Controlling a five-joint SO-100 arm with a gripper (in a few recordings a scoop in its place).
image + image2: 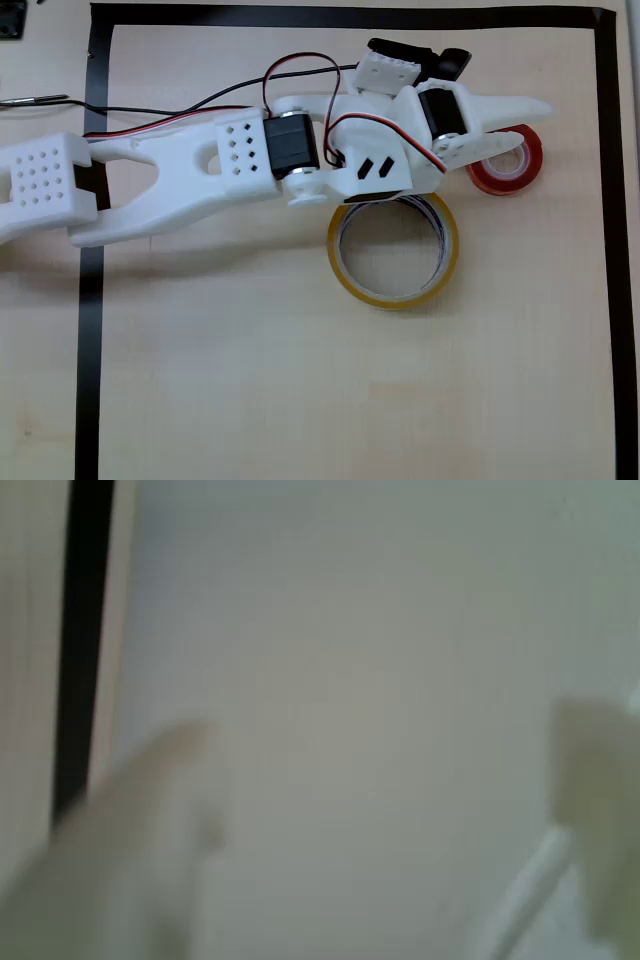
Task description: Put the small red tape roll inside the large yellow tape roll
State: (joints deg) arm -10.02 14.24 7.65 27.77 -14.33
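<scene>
White tool [510,125] (spread or clamped, unclear) hides part of small red tape roll [508,165].

small tape roll [508,165] under hand [515,125], large tape roll [393,250] lower left, apart

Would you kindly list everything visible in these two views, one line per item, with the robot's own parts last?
small red tape roll: one, red with pale core, lying flat right of centre, partly under the gripper in the overhead view.
large yellow tape roll: one, yellow, lying flat at centre, its top edge under the arm.
black tape border: one, black, framing the work area on the table.
wires: red and black, running along the arm.
arm: one, white, reaching in from the left.
gripper: one, white, above the red roll; blurred in the wrist view, so its state is unclear.
</scene>
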